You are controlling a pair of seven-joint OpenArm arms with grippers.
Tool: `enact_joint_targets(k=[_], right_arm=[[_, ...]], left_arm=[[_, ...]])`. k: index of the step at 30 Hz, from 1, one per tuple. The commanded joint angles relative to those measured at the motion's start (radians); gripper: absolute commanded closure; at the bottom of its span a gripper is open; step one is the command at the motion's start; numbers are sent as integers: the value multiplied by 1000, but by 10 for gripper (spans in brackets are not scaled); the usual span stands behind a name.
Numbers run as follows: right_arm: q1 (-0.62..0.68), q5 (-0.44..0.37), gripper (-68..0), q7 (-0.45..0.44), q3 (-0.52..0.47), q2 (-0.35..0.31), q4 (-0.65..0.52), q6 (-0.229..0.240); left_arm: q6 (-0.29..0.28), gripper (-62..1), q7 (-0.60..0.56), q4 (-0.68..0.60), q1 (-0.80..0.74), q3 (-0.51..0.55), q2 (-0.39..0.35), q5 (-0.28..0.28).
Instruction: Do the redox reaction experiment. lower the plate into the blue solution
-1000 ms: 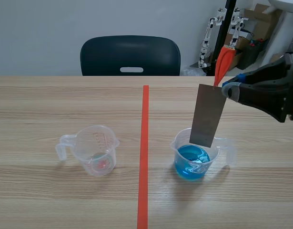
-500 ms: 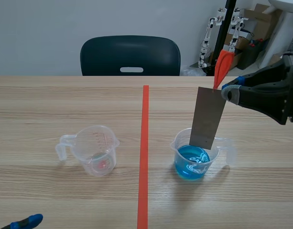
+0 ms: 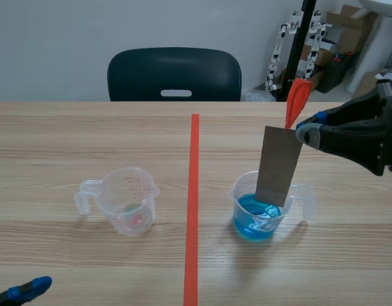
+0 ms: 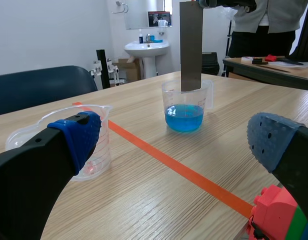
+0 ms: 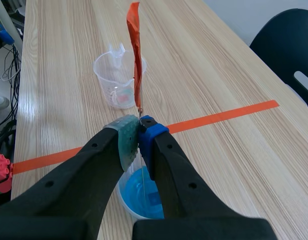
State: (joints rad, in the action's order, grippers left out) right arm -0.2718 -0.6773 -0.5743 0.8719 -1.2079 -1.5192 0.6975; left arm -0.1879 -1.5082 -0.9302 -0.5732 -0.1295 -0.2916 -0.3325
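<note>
Your right gripper [image 3: 302, 131] is pinched tight on the top edge of the plate [image 3: 278, 164], right where the orange tag [image 3: 296, 99] sticks up. In the right wrist view the two pads meet on that edge with no gap showing.

The plate hangs with its long axis close to upright, its top leaning a little toward the right arm. Its lower end is already past the rim of the cup [image 3: 259, 213]. The left wrist view shows that end inside the cup but clear of the solution [image 4: 184, 117], with air between them, so the plate looks dry so far.

The relation that counts is that the solution lies straight under the plate's lower edge, along the plate's own long axis. I judge the next move to be a plain descent, with no sideways shift needed. Watch the lean, because the lower corner sits near the cup wall on the side toward the handle and could nudge the light cup.

The right arm is the only one near the job. Your left gripper [image 4: 175, 142] is spread wide and holds nothing. It sits low at the near edge of the table, well apart from both the cup and the empty cup [image 3: 127, 199] across the tape line.
</note>
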Motion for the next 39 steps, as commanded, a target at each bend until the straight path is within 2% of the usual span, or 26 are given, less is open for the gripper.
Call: enact_joint_targets(k=[1, 7, 16, 23, 39], right_arm=[[-5, -8, -6, -19, -8, -10, -8, -2], [-2, -2, -6, -46, -8, 1, 17, -5], [-2, 73, -6, -63, -8, 99, 138, -5], [-2, 111, -6, -63, -8, 142, 172, -1], [-2, 140, -6, -69, -8, 161, 236, -1]], left_arm=[[-3, -618, -46, -14, -8, 0, -8, 3], [-3, -618, -46, -14, -8, 0, -8, -4], [-3, -617, -46, -14, -8, 0, -8, -4], [-2, -617, -46, -14, -8, 0, -8, -3], [-2, -617, -46, -13, -8, 0, -8, -4]])
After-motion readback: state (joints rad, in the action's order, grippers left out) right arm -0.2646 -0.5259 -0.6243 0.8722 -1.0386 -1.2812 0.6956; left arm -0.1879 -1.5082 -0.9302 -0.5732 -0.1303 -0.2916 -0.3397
